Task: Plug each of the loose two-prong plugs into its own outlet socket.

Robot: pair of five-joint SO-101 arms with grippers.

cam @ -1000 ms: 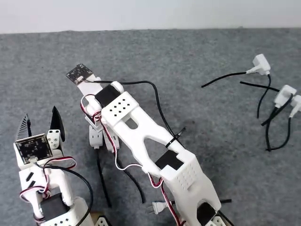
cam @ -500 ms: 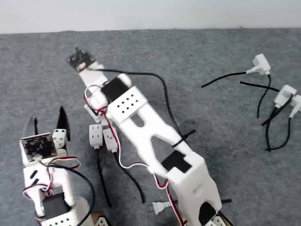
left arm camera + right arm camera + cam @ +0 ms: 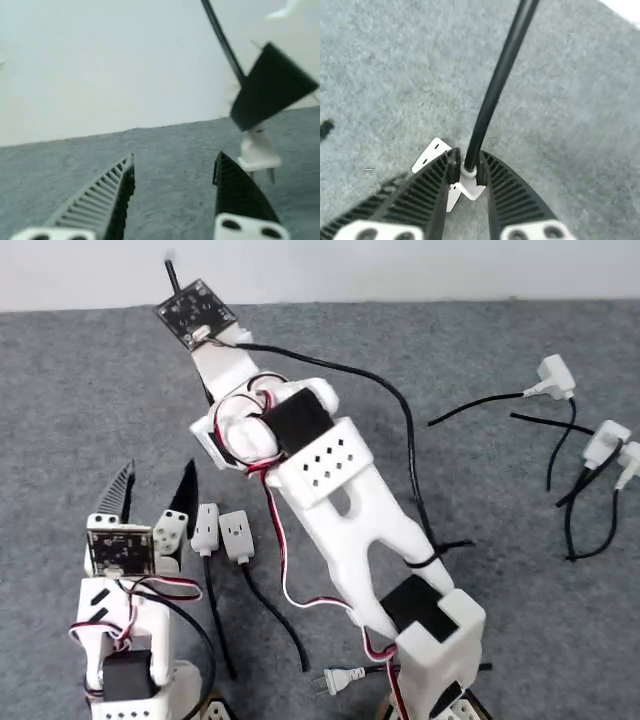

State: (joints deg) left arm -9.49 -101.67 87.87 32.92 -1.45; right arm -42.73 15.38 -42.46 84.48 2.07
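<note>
The left pincer [image 3: 150, 490] sits at the lower left of the high view, its jaws spread wide with nothing between them; in its own wrist view the left pincer [image 3: 172, 195] is just as wide open above the grey worktop [image 3: 450, 360]. At the bottom edge, near the centre, a loose plug [image 3: 335, 680] lies flat on its black lead, prongs pointing left. Just to the right of the left pincer lie two white outlet sockets [image 3: 205, 528], side by side and almost touching, each with a black cord trailing toward the bottom of the frame.

Farther back, toward the upper left, the right arm stretches out. Its right pincer [image 3: 466, 159] is closed tight on a white held plug [image 3: 467, 189], whose black cord [image 3: 500, 85] rises out between the jaws. The left wrist view shows this plug [image 3: 256, 152] hanging above the worktop with its prongs down.

Near the right edge, well apart from both arms, three white connectors [image 3: 606, 445] lie on black cords.
</note>
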